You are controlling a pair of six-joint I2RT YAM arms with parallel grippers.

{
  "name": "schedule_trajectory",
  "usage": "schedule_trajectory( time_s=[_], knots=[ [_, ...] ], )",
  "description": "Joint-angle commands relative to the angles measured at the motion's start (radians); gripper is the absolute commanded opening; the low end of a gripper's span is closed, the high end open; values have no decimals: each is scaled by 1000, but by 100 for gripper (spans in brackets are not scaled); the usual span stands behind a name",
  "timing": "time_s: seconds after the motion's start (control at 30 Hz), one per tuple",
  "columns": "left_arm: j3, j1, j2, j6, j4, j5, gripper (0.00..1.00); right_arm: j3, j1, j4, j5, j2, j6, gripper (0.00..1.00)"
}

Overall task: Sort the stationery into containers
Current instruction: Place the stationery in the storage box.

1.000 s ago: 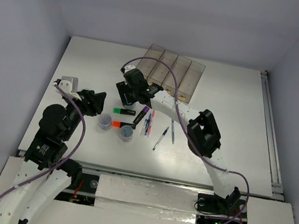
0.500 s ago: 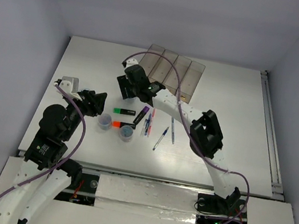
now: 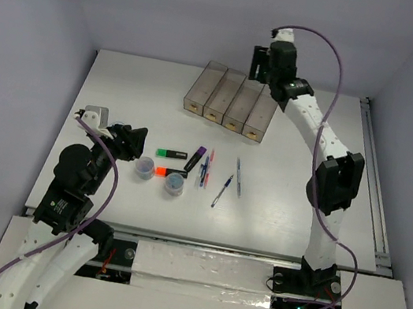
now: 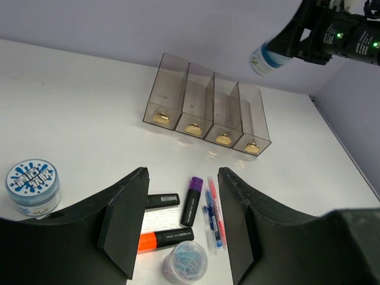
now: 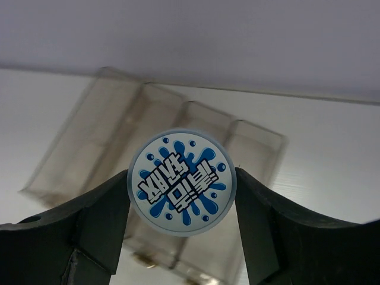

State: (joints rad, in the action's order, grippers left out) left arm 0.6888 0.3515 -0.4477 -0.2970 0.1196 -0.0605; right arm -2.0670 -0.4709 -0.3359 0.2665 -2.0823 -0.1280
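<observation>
Stationery lies mostly in a loose cluster on the white table [image 3: 300,211] in front of the left arm: green highlighter [image 3: 171,153], orange highlighter [image 3: 163,171], purple highlighter [image 3: 195,157], a few thin pens [image 3: 205,169], and two little round tubs [image 3: 144,167]. One more, the splash-label tub [image 5: 182,181], is up in the air, pinched by its sides between the fingers of the right gripper [image 3: 261,62], which hangs above the far end of the four smoky bins [image 3: 237,96]. I'd say it is carried that high so it clears the bin walls and can go straight down into a compartment; which one it is aimed at I can't tell. The bins look empty to me, so the sorting has hardly begun. The left gripper [image 3: 133,140] hovers with its jaws partly open and nothing between them, just beside the cluster, probably parked there ready for a pick while keeping out of the other arm's way.
</observation>
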Motion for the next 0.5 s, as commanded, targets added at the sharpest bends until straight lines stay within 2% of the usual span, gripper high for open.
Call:
schedule_trajectory(
  time_s=[0.0, 0.27, 0.47],
  knots=[
    [35, 3, 7, 9, -40, -1, 47, -56, 64, 5, -48, -7, 8, 53],
    [38, 3, -3, 9, -38, -4, 47, -120, 155, -37, -50, -94, 31, 53],
    [38, 3, -14, 13, -40, 2, 46, -123, 164, -29, -96, -147, 30, 53]
  ],
)
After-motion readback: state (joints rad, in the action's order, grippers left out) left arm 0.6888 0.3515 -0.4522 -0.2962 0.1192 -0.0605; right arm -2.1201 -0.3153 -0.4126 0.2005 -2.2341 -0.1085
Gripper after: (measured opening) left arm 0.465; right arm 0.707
